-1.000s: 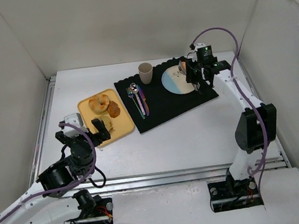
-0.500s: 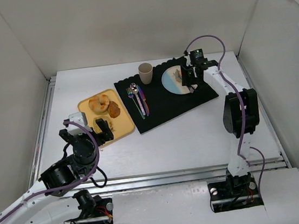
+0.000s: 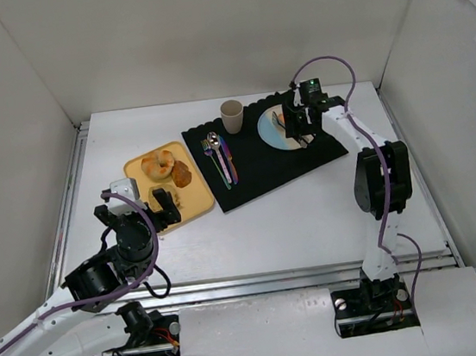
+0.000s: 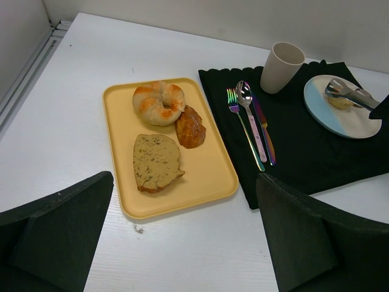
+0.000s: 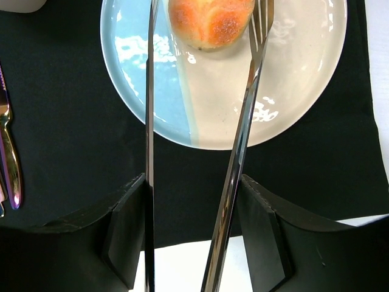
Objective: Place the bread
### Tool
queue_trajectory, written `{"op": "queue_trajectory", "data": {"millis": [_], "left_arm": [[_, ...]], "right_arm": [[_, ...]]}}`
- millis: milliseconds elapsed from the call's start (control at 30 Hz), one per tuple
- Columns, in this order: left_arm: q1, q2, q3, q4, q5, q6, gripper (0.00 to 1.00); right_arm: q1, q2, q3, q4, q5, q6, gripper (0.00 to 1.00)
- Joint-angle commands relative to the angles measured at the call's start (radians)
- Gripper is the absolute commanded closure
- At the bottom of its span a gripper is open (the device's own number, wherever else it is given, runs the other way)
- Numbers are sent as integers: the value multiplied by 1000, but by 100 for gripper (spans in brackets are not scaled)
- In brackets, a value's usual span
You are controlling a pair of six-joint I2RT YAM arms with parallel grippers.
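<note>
Right jaws round tongs (image 5: 242, 131) (bread (image 5: 209, 21) between)

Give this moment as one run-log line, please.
small round golden-orange bun: on blue-and-white plate | right gripper: shut on metal tongs, tips straddling bun | left gripper: open

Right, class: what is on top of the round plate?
The bread rests on the plate, between the arms of the tongs. The plate surface beneath the bread is hidden.
</note>
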Motion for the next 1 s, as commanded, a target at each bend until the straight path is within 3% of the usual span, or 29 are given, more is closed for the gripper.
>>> {"op": "queue_trajectory", "data": {"millis": [0, 267, 467, 600, 700, 833, 967], "left_arm": [[-6, 13, 10, 60, -10, 8, 1], [-6, 23, 13, 57, -21, 11, 1], [-6, 13, 10, 60, -15, 8, 1], [-6, 12, 7, 61, -13, 8, 0], [-6, 4, 4, 67, -1, 7, 0], [-6, -10, -8, 95, 53, 25, 0], [-6, -4, -2, 101, 88, 31, 0]], "right_arm": [[4, -69, 3, 33, 14, -20, 46], [3, -248, -72, 27, 17, -20, 48], [-56, -502, -271, 12, -110, -36, 50], [-112, -612, -380, -118, -188, -136, 50], [-105, -698, -480, -189, -111, -184, 50], [-97, -894, -724, -131, -101, -243, 50], [-37, -976, -779, -125, -112, -286, 52]]}}
